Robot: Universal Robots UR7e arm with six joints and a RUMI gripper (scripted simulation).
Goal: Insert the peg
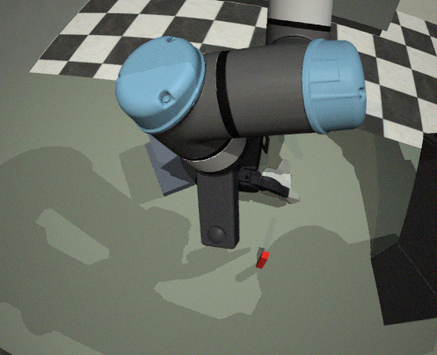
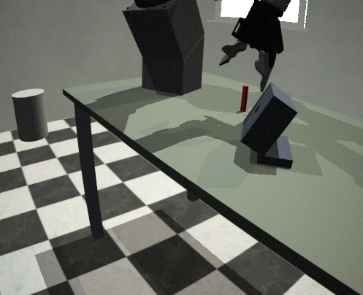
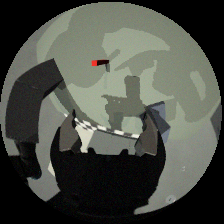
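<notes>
The red peg (image 1: 263, 259) (image 2: 244, 98) (image 3: 96, 63) stands upright on the green table, free of any grip. The dark blue block with the sloped panel (image 2: 269, 118) rests tilted on its base near the peg, and its hole (image 2: 256, 109) faces up and to the left. In the top view the block (image 1: 157, 155) is mostly hidden behind the arm. In the wrist view a corner of it (image 3: 159, 112) shows by the right finger. My gripper (image 2: 242, 74) (image 3: 109, 111) is open and empty. It hangs in the air above the peg and the block's upper edge.
The arm's dark pedestal (image 2: 171, 47) (image 1: 426, 228) stands on the table behind the peg. The table's front edge (image 2: 167, 171) runs diagonally, with a leg (image 2: 88, 175) at the left. A grey cylinder (image 2: 29, 114) stands on the checkered floor.
</notes>
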